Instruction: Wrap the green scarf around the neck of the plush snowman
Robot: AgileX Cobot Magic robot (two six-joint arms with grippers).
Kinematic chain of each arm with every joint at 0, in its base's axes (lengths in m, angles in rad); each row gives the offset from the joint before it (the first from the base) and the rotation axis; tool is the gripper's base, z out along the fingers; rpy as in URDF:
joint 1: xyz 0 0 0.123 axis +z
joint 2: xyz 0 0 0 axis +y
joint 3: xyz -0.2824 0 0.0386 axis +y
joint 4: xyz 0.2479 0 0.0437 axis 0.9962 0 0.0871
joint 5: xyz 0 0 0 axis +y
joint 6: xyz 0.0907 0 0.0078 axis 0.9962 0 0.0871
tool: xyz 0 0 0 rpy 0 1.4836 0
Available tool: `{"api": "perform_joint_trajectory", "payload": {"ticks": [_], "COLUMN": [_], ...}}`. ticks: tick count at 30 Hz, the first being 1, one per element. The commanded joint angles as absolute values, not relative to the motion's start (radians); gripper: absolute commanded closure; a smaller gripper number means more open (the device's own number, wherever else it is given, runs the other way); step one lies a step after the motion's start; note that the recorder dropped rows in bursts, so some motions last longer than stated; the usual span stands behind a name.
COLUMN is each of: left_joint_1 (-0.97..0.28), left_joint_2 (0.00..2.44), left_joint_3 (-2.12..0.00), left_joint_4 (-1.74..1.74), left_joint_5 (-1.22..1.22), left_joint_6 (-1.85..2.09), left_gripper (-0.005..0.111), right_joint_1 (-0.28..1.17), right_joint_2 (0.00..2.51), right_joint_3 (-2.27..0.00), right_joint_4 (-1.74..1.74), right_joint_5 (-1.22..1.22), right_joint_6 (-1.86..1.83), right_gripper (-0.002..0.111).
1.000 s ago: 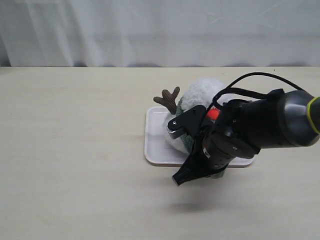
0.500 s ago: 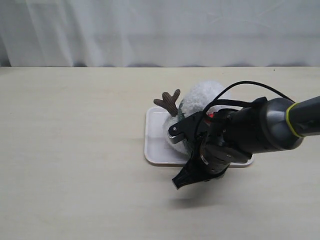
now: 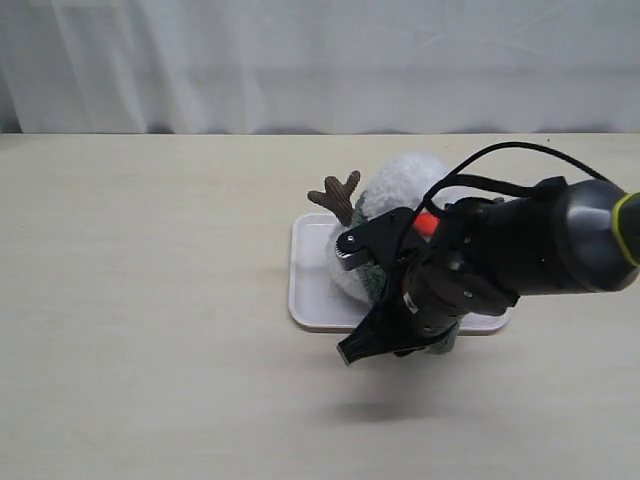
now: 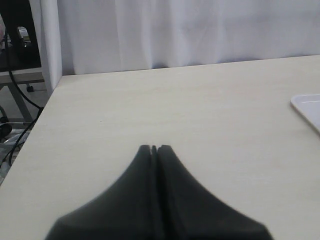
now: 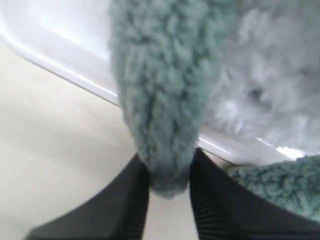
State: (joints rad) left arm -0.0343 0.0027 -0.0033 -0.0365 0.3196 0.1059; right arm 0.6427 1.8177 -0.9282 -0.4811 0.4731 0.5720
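Note:
The plush snowman [image 3: 405, 180] lies on a white tray [image 3: 305, 290], its brown twig arm [image 3: 335, 197] sticking up and its orange nose [image 3: 427, 225] showing beside my right arm. The green scarf [image 3: 381, 283] drapes across it, mostly hidden under the arm. My right gripper [image 3: 352, 351] hangs at the tray's front edge. In the right wrist view this gripper [image 5: 169, 172] is opening around the scarf's rounded end [image 5: 160, 100], next to white fur [image 5: 265, 100]. My left gripper [image 4: 154, 148] is shut and holds nothing, over bare table away from the snowman.
The tray's rim [image 5: 65, 60] runs right behind the scarf end, and another stretch of scarf [image 5: 280, 185] lies beside one finger. One corner of the tray [image 4: 307, 107] shows in the left wrist view. A white curtain [image 3: 320, 60] backs the table.
My right arm dipped toward the table and came back up. The gripper tip now sits slightly further left, at the tray's front edge, with the scarf end still in it.

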Motion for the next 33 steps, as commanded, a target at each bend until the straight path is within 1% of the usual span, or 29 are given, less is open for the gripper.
{"api": "perform_joint_trajectory", "payload": {"ticks": [1, 3, 4, 9, 15, 18, 22, 26, 33], "left_joint_1": [-0.03, -0.03, -0.03, -0.03, -0.03, -0.03, -0.03, -0.03, -0.03], "left_joint_2": [0.0, 0.0, 0.0, 0.0, 0.0, 0.0, 0.0, 0.0, 0.0], "left_joint_3": [0.0, 0.0, 0.0, 0.0, 0.0, 0.0, 0.0, 0.0, 0.0], "left_joint_4": [-0.038, -0.038, -0.038, -0.038, -0.038, -0.038, -0.038, -0.038, -0.038], "left_joint_5": [0.309, 0.309, 0.309, 0.309, 0.309, 0.309, 0.309, 0.309, 0.309], "left_joint_6": [0.099, 0.099, 0.099, 0.099, 0.099, 0.099, 0.099, 0.099, 0.099], "left_gripper": [0.107, 0.107, 0.107, 0.107, 0.107, 0.107, 0.107, 0.107, 0.107], "right_joint_1": [0.642, 0.642, 0.642, 0.642, 0.642, 0.642, 0.642, 0.642, 0.642], "right_joint_2": [1.759, 1.733, 1.722, 1.634, 1.506, 1.441, 1.35, 1.263, 1.082], "right_joint_3": [-0.929, -0.929, -0.929, -0.929, -0.929, -0.929, -0.913, -0.871, -0.802], "right_joint_4": [-0.361, -0.311, -0.292, -0.171, -0.115, -0.115, -0.117, -0.141, -0.173], "right_joint_5": [0.513, 0.553, 0.569, 0.658, 0.683, 0.684, 0.684, 0.683, 0.681], "right_joint_6": [0.494, 0.454, 0.432, 0.321, 0.278, 0.278, 0.276, 0.276, 0.276], "right_gripper": [0.061, 0.056, 0.055, 0.055, 0.057, 0.068, 0.088, 0.104, 0.104]}}
